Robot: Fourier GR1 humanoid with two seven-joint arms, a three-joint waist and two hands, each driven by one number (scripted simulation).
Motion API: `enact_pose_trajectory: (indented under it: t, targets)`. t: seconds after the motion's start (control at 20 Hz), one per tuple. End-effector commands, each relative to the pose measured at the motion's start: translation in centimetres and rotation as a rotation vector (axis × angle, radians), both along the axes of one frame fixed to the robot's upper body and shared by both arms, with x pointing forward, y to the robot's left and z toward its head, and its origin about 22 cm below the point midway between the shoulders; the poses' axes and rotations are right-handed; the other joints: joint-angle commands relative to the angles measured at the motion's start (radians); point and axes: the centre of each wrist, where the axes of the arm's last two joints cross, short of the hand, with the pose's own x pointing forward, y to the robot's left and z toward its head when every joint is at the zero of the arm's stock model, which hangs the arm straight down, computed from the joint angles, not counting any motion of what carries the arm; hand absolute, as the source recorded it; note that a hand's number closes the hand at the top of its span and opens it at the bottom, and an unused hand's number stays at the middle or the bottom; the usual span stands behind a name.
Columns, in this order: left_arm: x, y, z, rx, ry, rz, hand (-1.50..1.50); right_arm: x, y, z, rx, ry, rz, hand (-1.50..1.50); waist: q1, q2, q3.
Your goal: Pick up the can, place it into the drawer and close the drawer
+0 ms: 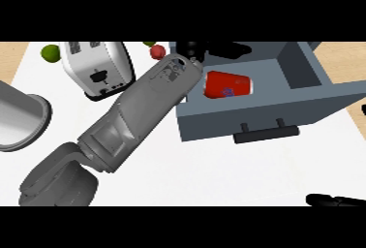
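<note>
1. One red can (pixel 229 85) is lying inside the one open drawer (pixel 300 109), at two o'clock.
2. Left hand (pixel 191 50) is reaching at twelve o'clock; finger state cannot be told.
3. Right hand (pixel 334 200) is resting at five o'clock; fingers straight.
4. One toaster (pixel 98 68) is standing at eleven o'clock.

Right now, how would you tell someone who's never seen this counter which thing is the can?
Find the grey-blue open drawer with the black handle, on the right of the white counter. The can lies inside it, by the left hand. It is the only red thing in the drawer; the smaller red fruit sits outside, near the toaster.
</note>
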Motion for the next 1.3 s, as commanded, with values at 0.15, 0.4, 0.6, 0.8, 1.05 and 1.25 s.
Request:
enact_pose_trajectory:
  t: [0.15, 0.4, 0.6, 0.8, 1.05, 1.25]
  targets:
    - [-0.1, -0.5, 1.2, -0.059, -0.002, -0.016, -1.5, -0.7, 0.1, 0.8, -0.224, -0.073, 0.017, -1.5, 0.018, -0.005, 0.0]
    - [-0.7, -1.2, 1.6, -0.144, 0.001, -0.001, -1.5, -0.1, 0.8, 1.7, -0.356, -0.123, 0.012, -1.5, 0.024, -0.008, 0.0]
    - [-0.6, -1.1, 1.6, -0.131, -0.018, -0.02, -1.5, 0.8, 2.4, 2.6, -0.498, -0.143, -0.037, -1.5, 0.067, -0.012, -0.002]
    - [-0.9, -1.7, 2.4, -0.132, -0.034, -0.006, -1.5, 2.5, 3.1, 2.3, -0.667, -0.117, -0.078, -1.5, 0.084, -0.016, -0.002]
    - [-1.5, -2.6, 3.1, -0.141, -0.027, -0.008, -1.5, 3.4, 6.4, -0.8, -0.837, -0.089, -0.047, -1.5, 0.098, -0.022, -0.001]
    - [-0.8, -1.5, 3.7, -0.14, -0.009, -0.03, -1.5, 5.7, 5.6, -3.7, -0.947, -0.019, -0.108, -1.5, 0.135, -0.029, -0.002]
